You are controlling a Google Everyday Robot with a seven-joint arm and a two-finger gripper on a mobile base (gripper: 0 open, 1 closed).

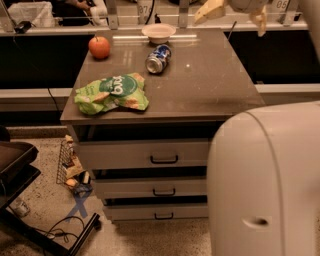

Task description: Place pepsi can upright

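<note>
The pepsi can (pixel 158 58) lies on its side on the brown cabinet top (pixel 210 80), toward the back, silver end facing the camera. It is blue with white markings. My gripper (pixel 235 16) hangs at the top edge of the camera view, above the back right of the cabinet, to the right of the can and well apart from it. Its two beige fingers (pixel 209 10) are spread, so it is open, with nothing between them.
A red apple (pixel 99 47) sits back left, a white bowl (pixel 158 32) just behind the can, and a green chip bag (pixel 112 92) near the front left. Drawers (pixel 150 155) are below. My white body (pixel 265 180) fills the lower right. Cables and clutter lie on the floor at left.
</note>
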